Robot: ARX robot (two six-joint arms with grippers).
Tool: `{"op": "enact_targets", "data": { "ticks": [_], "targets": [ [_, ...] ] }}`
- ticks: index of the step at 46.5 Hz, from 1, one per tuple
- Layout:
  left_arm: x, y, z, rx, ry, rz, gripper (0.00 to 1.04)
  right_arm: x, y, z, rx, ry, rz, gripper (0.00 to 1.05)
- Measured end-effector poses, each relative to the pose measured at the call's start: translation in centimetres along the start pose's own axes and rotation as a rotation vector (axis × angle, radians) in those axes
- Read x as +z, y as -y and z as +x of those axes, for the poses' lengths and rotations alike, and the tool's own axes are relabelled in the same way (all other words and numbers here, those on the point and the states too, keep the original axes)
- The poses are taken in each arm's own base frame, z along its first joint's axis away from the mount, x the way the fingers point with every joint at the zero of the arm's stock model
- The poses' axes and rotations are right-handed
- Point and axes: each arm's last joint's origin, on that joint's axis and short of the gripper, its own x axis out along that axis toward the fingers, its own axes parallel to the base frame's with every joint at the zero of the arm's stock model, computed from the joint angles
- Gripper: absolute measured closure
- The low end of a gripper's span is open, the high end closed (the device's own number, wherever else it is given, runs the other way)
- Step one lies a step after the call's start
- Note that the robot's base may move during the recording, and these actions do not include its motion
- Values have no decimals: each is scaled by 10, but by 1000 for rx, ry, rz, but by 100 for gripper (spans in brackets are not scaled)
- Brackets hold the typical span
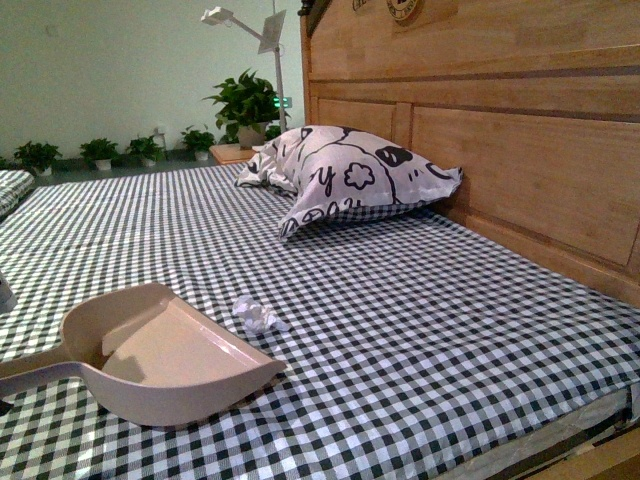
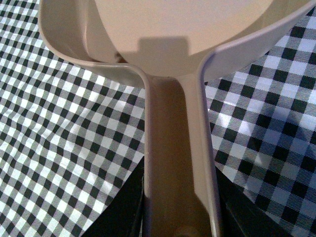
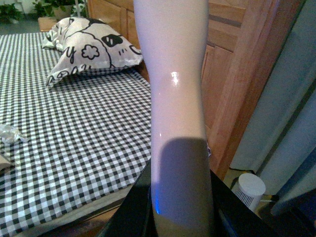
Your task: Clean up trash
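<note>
The trash, a small crumpled white paper ball [image 1: 256, 315], lies on the checked bedspread just past the mouth of the beige dustpan [image 1: 165, 355]. It also shows at the edge of the right wrist view as trash [image 3: 10, 133]. My left gripper [image 2: 180, 217] is shut on the dustpan's handle [image 2: 175, 163], its dark fingers on either side; the pan rests on the bed with its open side toward the paper. My right gripper [image 3: 180, 217] is shut on the pale brush handle [image 3: 175, 89], held off the bed's side near the headboard. Only a bit of my left gripper appears in the front view, at the left edge.
A black-and-white patterned pillow [image 1: 345, 175] leans at the wooden headboard [image 1: 500, 130]. The bed's edge [image 1: 560, 430] runs at the lower right. A white round device [image 3: 249, 190] stands on the floor beside the bed. Potted plants [image 1: 245, 105] and a lamp stand behind.
</note>
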Motion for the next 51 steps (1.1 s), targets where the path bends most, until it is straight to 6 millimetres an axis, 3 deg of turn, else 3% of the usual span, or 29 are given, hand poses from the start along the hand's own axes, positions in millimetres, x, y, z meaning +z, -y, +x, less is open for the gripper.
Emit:
{"op": "enact_targets", "data": {
  "ticks": [51],
  "targets": [
    [-8,12,3,-52,-31,-19,77,0,0,0,0,0,0,84]
  ]
}}
